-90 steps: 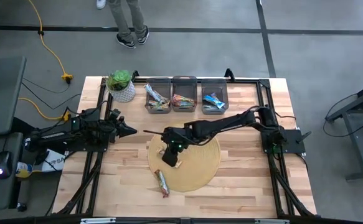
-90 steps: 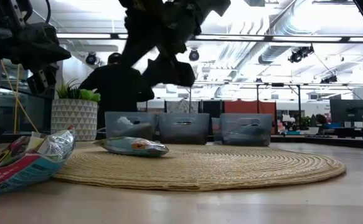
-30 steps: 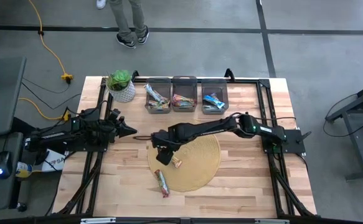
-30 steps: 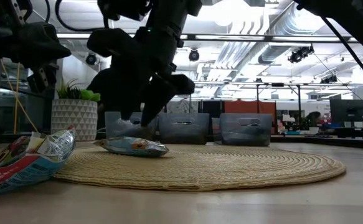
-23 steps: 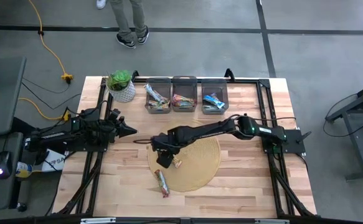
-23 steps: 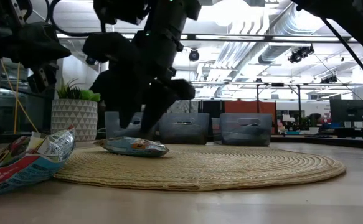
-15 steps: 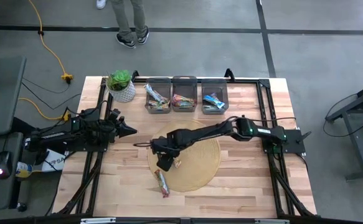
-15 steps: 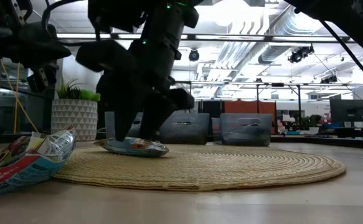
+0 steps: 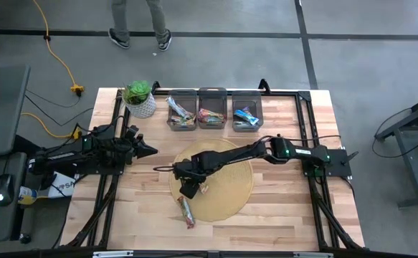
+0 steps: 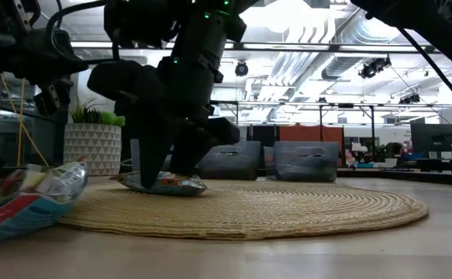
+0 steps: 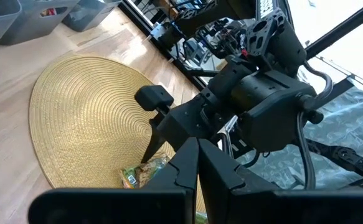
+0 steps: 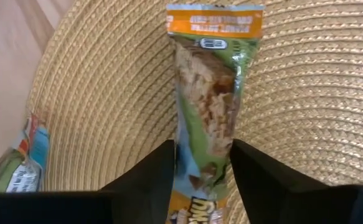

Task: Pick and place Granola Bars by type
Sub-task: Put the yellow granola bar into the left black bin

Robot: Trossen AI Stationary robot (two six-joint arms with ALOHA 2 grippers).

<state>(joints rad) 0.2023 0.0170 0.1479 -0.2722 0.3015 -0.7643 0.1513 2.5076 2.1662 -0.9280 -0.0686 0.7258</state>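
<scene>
A green and orange granola bar (image 12: 209, 93) lies on the round woven mat (image 9: 230, 188). My right gripper (image 9: 188, 188) points steeply down over the bar, closing on it; in the high view it hides most of the bar. In the low view its fingers reach down to the bar (image 10: 163, 183) on the mat. A second bar (image 9: 186, 213) rests flat at the mat's near edge, untouched. My left gripper (image 9: 150, 150) hovers shut and holding nothing at the table's left, clear of the mat. My right gripper (image 12: 201, 144) has the granola bar between its two fingers, one on each long side (image 12: 180, 134), toward one end of the bar. The fingers come from above, slanting steeply down, and stand across the bar. The bar lies flat on the mat.
Three grey bins (image 9: 182, 112) (image 9: 212, 111) (image 9: 246, 112) with bars inside stand in a row at the table's far edge. A potted plant (image 9: 140, 99) stands at the far left corner. A person walks on the floor beyond the table.
My right gripper has sunk onto the mat and drifted slightly toward the table's left, coming down over the green and orange bar. The bar has stayed flat on the mat. The person beyond the table has stepped leftward.
</scene>
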